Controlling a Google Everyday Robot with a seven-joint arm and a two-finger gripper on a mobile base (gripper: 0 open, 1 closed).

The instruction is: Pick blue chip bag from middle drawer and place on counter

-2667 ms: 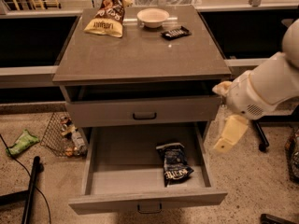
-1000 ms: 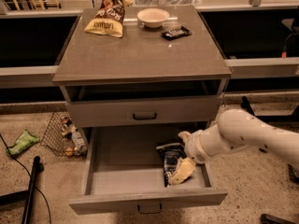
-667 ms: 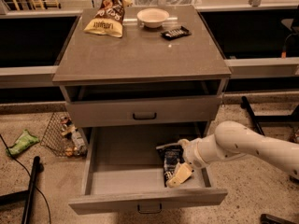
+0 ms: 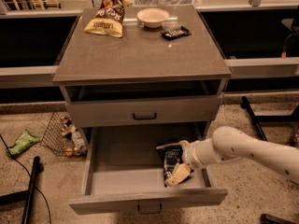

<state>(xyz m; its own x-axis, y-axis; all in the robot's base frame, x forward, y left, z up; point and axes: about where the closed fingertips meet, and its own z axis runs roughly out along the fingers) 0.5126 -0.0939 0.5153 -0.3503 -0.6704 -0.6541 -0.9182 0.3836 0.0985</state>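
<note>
The middle drawer (image 4: 117, 155) is pulled wide open at the bottom of the cabinet. The blue chip bag (image 4: 170, 157) lies on its floor at the right, dark navy and crinkled. My gripper (image 4: 179, 172) reaches in from the right on a white arm and sits on the bag's near right end, low in the drawer. It covers part of the bag. The counter (image 4: 140, 52) is the flat grey-brown top above.
On the counter's far side lie a yellow-and-brown chip bag (image 4: 106, 15), a white bowl (image 4: 153, 17) and a black candy bar (image 4: 175, 32). The drawer front above (image 4: 144, 112) is shut. A wire basket (image 4: 63, 134) and a green bag (image 4: 21, 143) lie on the floor left.
My arm has swung from the right of the cabinet down into the open drawer and onto the blue chip bag. In the last second it settled slightly lower.
</note>
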